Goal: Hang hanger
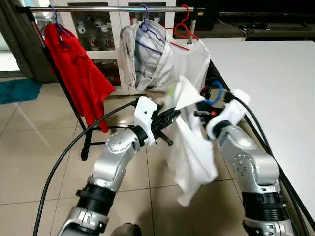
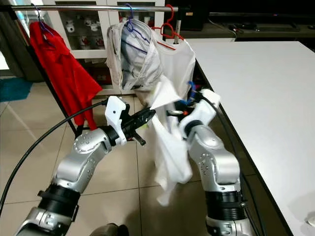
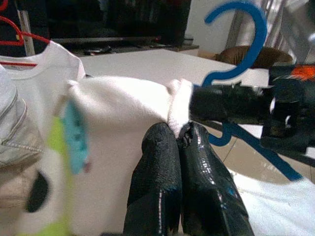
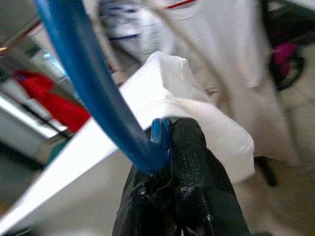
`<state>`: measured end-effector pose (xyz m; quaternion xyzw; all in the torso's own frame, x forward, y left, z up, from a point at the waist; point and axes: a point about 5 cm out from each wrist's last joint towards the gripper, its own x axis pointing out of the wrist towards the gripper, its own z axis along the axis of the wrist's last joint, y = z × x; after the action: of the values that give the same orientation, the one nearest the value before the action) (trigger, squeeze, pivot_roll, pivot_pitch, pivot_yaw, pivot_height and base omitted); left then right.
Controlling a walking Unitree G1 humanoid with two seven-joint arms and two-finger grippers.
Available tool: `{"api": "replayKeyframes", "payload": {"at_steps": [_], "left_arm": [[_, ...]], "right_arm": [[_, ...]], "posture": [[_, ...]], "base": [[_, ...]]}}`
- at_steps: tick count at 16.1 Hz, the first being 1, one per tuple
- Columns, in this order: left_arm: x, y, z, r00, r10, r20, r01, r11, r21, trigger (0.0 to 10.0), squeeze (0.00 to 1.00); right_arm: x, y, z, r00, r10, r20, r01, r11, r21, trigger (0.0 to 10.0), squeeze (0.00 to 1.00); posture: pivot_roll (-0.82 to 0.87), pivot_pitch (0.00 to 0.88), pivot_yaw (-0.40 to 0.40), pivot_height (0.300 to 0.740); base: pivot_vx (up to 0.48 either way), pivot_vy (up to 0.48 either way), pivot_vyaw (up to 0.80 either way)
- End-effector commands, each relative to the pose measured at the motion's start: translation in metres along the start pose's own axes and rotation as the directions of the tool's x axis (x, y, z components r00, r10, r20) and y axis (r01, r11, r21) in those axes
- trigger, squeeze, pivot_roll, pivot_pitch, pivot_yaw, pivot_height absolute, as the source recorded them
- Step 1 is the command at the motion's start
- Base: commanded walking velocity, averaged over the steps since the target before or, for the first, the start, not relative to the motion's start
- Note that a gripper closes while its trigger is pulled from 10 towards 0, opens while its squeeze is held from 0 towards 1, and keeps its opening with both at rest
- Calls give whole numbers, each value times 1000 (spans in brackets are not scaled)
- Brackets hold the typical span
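Right gripper (image 4: 165, 162) pinched shut on the blue hanger (image 3: 236, 44) at the base of its hook, held up beside the near edge of the white table (image 1: 275, 73). Left gripper (image 3: 179, 135) pressed together on a fold of the white shirt (image 1: 194, 152) draped from that hanger — below and short of the clothes rail (image 1: 108, 9). Light load, probably: thin stiff plastic, smooth and apt to twist in the fingers, with soft limp cloth dragging it off balance. Best kept gripped at the neck under the hook, leaving the curve free for the rail between the grey garment (image 1: 147, 54) and the red shirt (image 1: 74, 69) — though spacing there hard to judge.
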<state>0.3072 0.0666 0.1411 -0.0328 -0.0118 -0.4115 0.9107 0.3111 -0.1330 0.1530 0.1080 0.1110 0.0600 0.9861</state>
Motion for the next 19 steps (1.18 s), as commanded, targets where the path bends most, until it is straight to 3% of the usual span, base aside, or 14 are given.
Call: {"api": "replayKeyframes", "payload": {"at_steps": [1, 2, 3, 5, 6, 7, 9, 10, 11, 12, 13, 14, 17, 19], "left_arm": [[-2, 2, 5, 999, 40, 19, -40, 999, 15, 0, 0], [-3, 4, 3, 996, 84, 15, -84, 996, 8, 0, 0], [-3, 2, 1, 996, 88, 2, -88, 996, 12, 0, 0], [-2, 1, -2, 996, 89, -17, -89, 996, 24, 0, 0], [-2, 1, -3, 995, 95, -27, -94, 995, 30, 0, 0], [-1, 1, -4, 993, 112, -34, -111, 993, 33, 0, 0], [-2, 6, -5, 986, 158, -41, -157, 987, 41, 0, 0], [-3, 9, -6, 982, 182, -49, -180, 983, 48, 0, 0], [-4, 11, -7, 979, 194, -57, -191, 980, 52, 0, 0], [-4, 12, -7, 979, 196, -60, -193, 980, 52, 0, 0], [-3, 11, -7, 978, 198, -61, -195, 979, 53, 0, 0], [-3, 12, -8, 977, 203, -65, -199, 978, 56, 0, 0], [-3, 13, -9, 973, 219, -76, -215, 975, 60, 0, 0], [-3, 12, -10, 975, 207, -85, -203, 978, 57, 0, 0]], "right_arm": [[0, -14, 1, 994, -105, -9, 105, 994, 14, 10000, 0], [-2, -32, -4, 964, -264, -27, 266, 961, 77, 10000, 0], [-4, -39, -6, 945, -326, -36, 328, 942, 68, 10000, 0], [-4, -37, -10, 946, -319, -64, 323, 945, 55, 10000, 0], [-4, -25, -15, 967, -229, -110, 233, 972, 29, 10000, 0], [-6, -21, -19, 965, -232, -122, 234, 972, 9, 10000, 0], [-13, -42, -21, 905, -413, -100, 417, 909, 13, 10000, 0], [-16, -46, -22, 890, -446, -96, 449, 893, 9, 10000, 0], [-16, -37, -26, 916, -379, -129, 383, 924, 6, 10000, 0], [-13, -14, -37, 961, -175, -216, 172, 985, -31, 10000, 0], [-15, -1, -43, 962, -63, -265, 51, 997, -52, 10000, 0], [-19, 5, -48, 956, -18, -293, -1, 998, -66, 10000, 0], [-32, 2, -61, 928, 23, -371, -57, 995, -83, 10000, 0], [-35, -10, -58, 934, -31, -355, -3, 996, -94, 10000, 0]], "posture": [[-99, 0, -1, 740], [-97, 0, -6, 740], [-96, 0, -8, 740], [-98, 0, -7, 740], [-103, 0, -5, 740], [-104, 0, -6, 740], [-104, 0, -8, 740], [-104, 0, -8, 740], [-106, 0, -7, 740], [-108, 0, -5, 740], [-107, 0, -5, 740], [-107, 0, -6, 740], [-105, 0, -9, 740], [-106, 0, -10, 740]], "base": [[0, 0, 0], [0, 0, 0], [0, 0, 0], [0, 0, 0], [0, 0, 0], [0, 0, 0], [0, 0, 0], [0, 0, 0], [0, 0, 0], [0, 0, 0], [0, 0, 0], [0, 0, 0], [0, 0, 0], [0, 0, 0]]}}
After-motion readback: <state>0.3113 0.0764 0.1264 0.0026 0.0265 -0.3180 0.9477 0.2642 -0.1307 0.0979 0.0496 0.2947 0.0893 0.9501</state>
